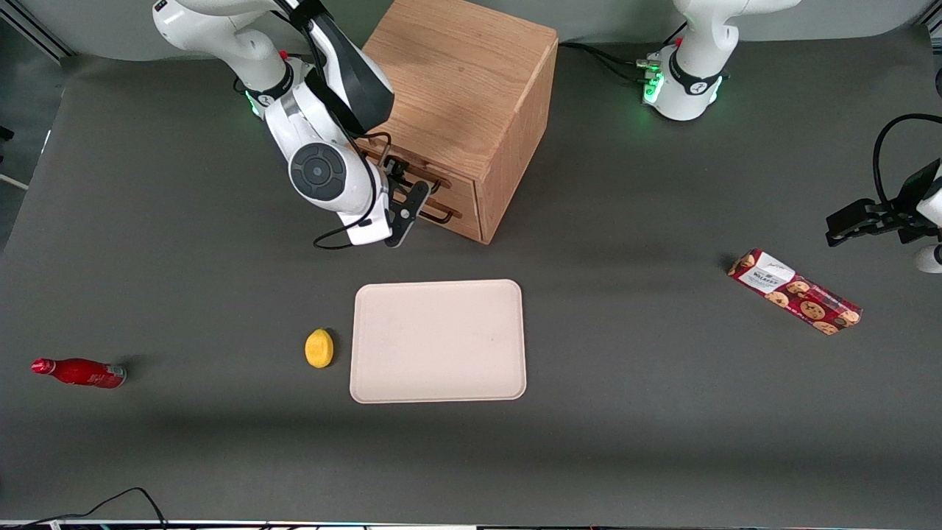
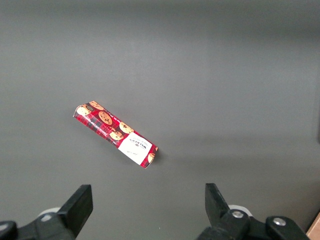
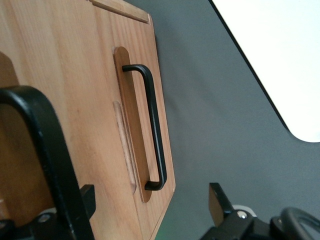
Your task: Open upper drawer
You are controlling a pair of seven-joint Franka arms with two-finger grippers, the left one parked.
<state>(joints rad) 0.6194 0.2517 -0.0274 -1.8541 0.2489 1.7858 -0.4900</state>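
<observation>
The oak cabinet [image 1: 464, 81] stands toward the working arm's end of the table. Its upper drawer [image 1: 458, 193] looks shut, with the thin dark bar handle [image 1: 433, 180] above the lower drawer's handle [image 1: 446, 215]. My right gripper [image 1: 403, 193] hovers open just in front of the two drawer fronts. In the right wrist view the upper drawer's handle [image 3: 42, 140] looms close beside one finger [image 3: 88, 199]. The lower drawer's handle [image 3: 152, 125] lies farther from the camera, and the gripper [image 3: 152, 205] holds nothing.
A beige tray [image 1: 438, 341] lies nearer the front camera than the cabinet, with a yellow lemon [image 1: 319, 347] beside it. A red bottle [image 1: 79, 372] lies at the working arm's end. A cookie box [image 1: 793, 291] [image 2: 116, 134] lies toward the parked arm's end.
</observation>
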